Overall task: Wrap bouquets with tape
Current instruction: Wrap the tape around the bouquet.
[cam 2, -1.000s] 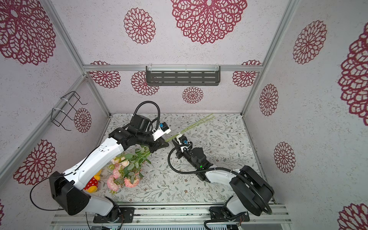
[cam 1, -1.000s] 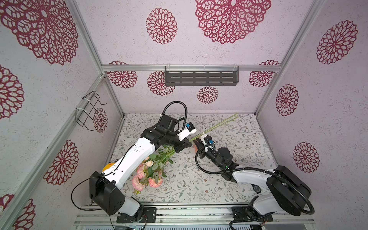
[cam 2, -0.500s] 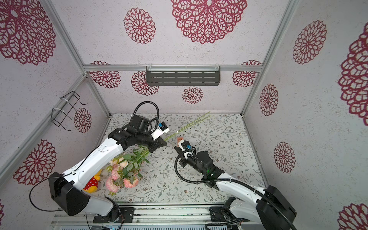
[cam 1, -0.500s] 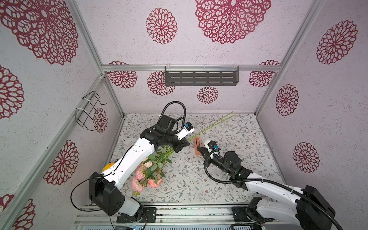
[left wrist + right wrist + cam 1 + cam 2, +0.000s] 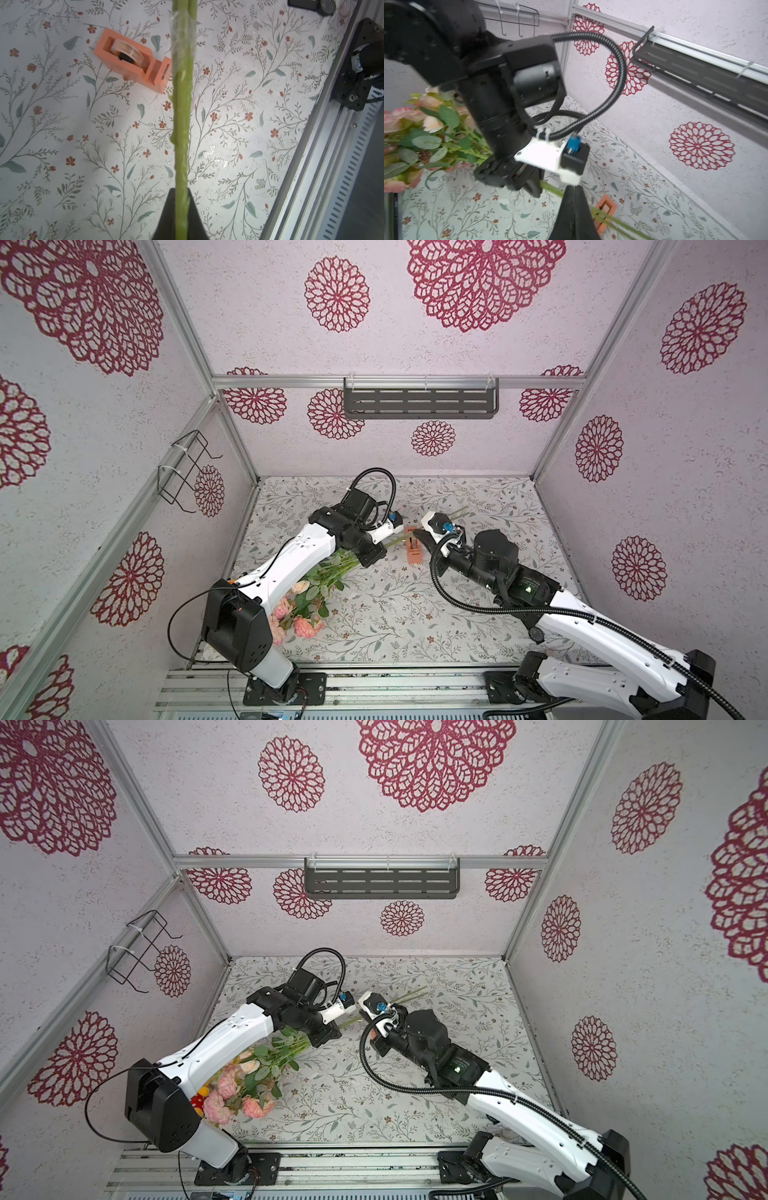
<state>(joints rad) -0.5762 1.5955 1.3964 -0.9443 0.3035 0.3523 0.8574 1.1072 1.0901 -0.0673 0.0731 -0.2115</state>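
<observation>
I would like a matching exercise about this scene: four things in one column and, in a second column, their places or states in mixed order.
Things:
1. bouquet
2. tape dispenser
3. dark shelf
4. wire rack

Places or states:
A. fixed on the back wall
B. stems gripped by the left hand
C. hanging on the side wall by the left arm
D. resting on the table, not held

Pairs: 1-B, 2-D, 3-A, 4-C.
</observation>
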